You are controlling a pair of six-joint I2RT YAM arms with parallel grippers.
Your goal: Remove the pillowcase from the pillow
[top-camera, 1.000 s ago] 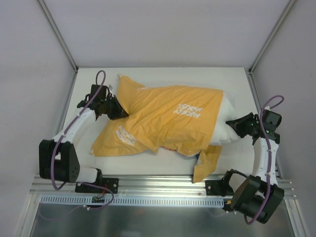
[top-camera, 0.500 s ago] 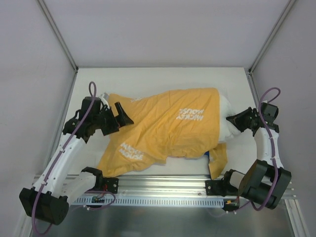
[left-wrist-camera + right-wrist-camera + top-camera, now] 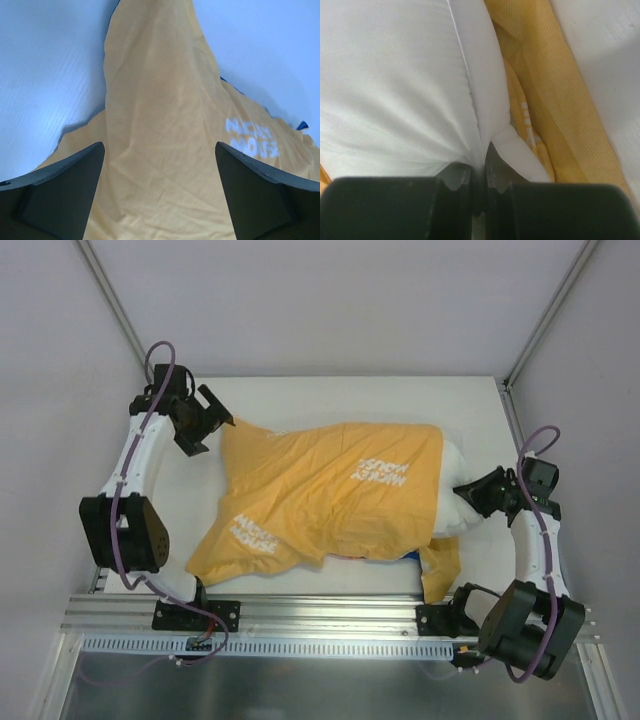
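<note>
Left fingers [image 3: 210,423], spread, have just released the orange-yellow fabric pillowcase [image 3: 330,495], slack over the plump white pillow [image 3: 456,472]; right fingers [image 3: 479,175] pinch the pillow's bared end. Another pull looks needed.

Pillowcase [image 3: 330,490] over pillow [image 3: 455,462] — pillow's right end exposed.

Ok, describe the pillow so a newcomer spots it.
On the white table lies a big orange-yellow pillowcase. The pillow is the plump white bulge poking from its right end, pinched by the right gripper; unlike the pillowcase, it is plain, unlettered.
</note>
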